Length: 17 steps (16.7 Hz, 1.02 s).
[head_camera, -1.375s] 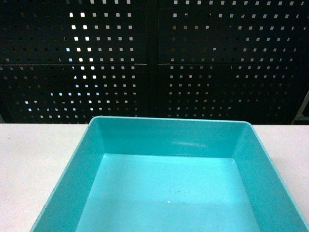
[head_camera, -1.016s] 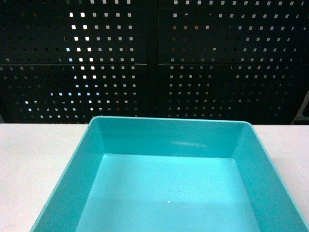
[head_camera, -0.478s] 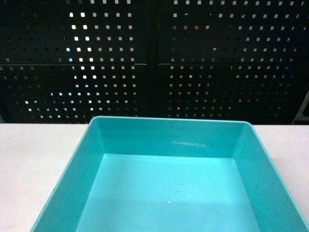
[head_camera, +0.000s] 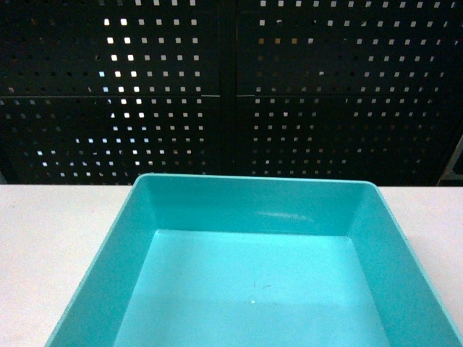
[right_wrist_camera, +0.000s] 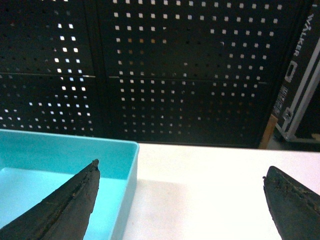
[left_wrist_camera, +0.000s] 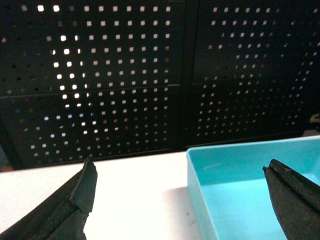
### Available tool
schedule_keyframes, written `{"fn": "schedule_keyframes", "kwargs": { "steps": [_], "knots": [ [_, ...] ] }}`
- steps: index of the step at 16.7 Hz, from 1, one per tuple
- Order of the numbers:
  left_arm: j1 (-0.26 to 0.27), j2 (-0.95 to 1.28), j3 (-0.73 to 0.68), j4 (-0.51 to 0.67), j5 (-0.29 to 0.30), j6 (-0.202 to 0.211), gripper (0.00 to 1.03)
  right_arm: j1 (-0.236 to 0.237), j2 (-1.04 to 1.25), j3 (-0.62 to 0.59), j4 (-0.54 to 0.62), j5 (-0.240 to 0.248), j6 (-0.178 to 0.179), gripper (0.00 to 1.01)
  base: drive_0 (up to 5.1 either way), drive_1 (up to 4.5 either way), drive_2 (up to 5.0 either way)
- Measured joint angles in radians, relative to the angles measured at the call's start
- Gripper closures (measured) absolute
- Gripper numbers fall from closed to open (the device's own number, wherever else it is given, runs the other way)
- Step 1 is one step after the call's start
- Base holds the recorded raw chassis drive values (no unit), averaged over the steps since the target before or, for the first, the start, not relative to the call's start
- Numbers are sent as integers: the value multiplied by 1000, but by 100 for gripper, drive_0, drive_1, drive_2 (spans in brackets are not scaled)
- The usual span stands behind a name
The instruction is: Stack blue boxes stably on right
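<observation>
One turquoise blue box (head_camera: 253, 282) fills the lower middle of the head view, empty, resting on the white table (head_camera: 43, 231). No gripper shows in that view. My left gripper (left_wrist_camera: 180, 172) is open, hovering over the box's (left_wrist_camera: 250, 185) left wall: one finger above bare table, the other above the box floor. My right gripper (right_wrist_camera: 181, 172) is open as well, straddling the box's (right_wrist_camera: 60, 175) right wall, left finger above its floor, right finger above the table. Nothing lies between either pair of fingers.
A black perforated panel (head_camera: 231, 87) stands along the table's far edge. White table surface (right_wrist_camera: 210, 190) lies to the right of the box and more of it (left_wrist_camera: 135, 195) to the left. A black flight case (right_wrist_camera: 300, 85) stands at the far right.
</observation>
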<state>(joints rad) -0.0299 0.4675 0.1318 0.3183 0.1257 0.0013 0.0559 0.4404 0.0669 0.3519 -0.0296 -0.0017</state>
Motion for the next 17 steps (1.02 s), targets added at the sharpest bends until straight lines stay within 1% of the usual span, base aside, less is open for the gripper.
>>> {"fn": "schedule_keyframes", "kwargs": {
  "steps": [2,4,5,7,8,9,11,12,13,14,15,17],
  "knots": [
    [-15,153,99,19,47,3,5,44,128,69,105,4,-6,3,0,0,0],
    [-34,288,167,22,87,7,5,71,250,122,166,0,-18,3,0,0,0],
    [-42,359,207,4,100,10,5,80,307,142,189,-6,-25,3,0,0,0],
    [-42,485,293,-1,109,21,5,90,465,202,224,-35,-37,3,0,0,0],
    [-30,581,378,-17,111,27,5,96,572,255,216,-56,-44,3,0,0,0],
    [-30,636,427,-35,101,39,5,105,627,292,195,-66,-53,3,0,0,0],
    [-35,737,508,-88,94,63,5,125,730,366,152,-87,-93,3,0,0,0],
    [-46,803,562,-139,91,69,5,129,808,410,142,-96,-113,3,0,0,0],
    [-64,855,599,-163,68,71,5,127,878,445,131,-95,-120,3,0,0,0],
    [-89,880,613,-178,51,73,5,128,919,454,139,-87,-125,3,0,0,0],
    [-103,889,613,-183,38,73,5,129,937,456,140,-83,-132,3,0,0,0],
    [-120,897,614,-184,25,74,5,129,953,457,141,-83,-131,3,0,0,0]
  ]
}}
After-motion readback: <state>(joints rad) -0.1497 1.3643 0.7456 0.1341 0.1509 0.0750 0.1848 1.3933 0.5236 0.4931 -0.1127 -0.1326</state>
